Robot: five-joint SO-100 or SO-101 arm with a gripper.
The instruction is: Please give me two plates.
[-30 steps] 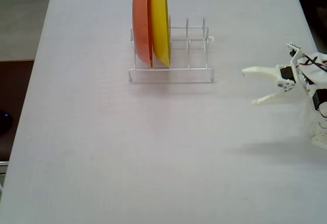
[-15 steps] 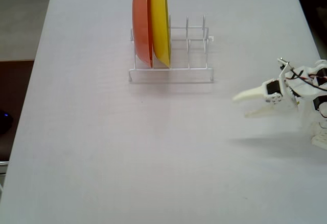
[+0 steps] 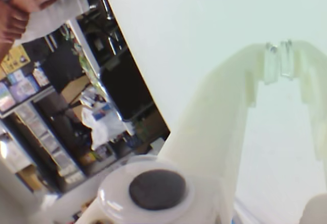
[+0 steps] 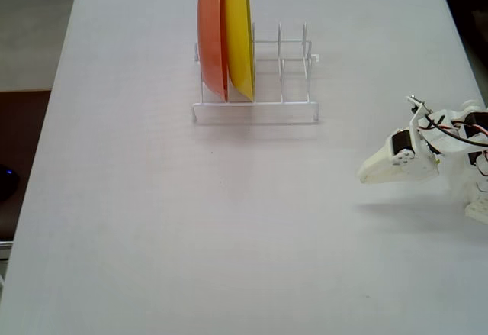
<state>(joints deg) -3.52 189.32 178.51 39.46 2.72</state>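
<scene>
The two plates are in view in the fixed view but not in the wrist view. My white gripper [image 4: 366, 175] hovers over the right side of the table, well to the right of and nearer than the rack, pointing left. Its jaws are shut with nothing between them. In the wrist view the gripper [image 3: 278, 55] shows its fingertips touching over bare white table, with an arched gap behind them.
A white wire rack [image 4: 255, 110] stands at the table's far middle. It holds an orange-red plate [image 4: 211, 33] and a yellow plate [image 4: 239, 33] upright in its left slots. The wrist view shows the table edge [image 3: 134, 76] and cluttered shelves beyond.
The gripper went from wide open to shut. It also dropped lower and nearer in the fixed view. The rack and its plates have not moved.
</scene>
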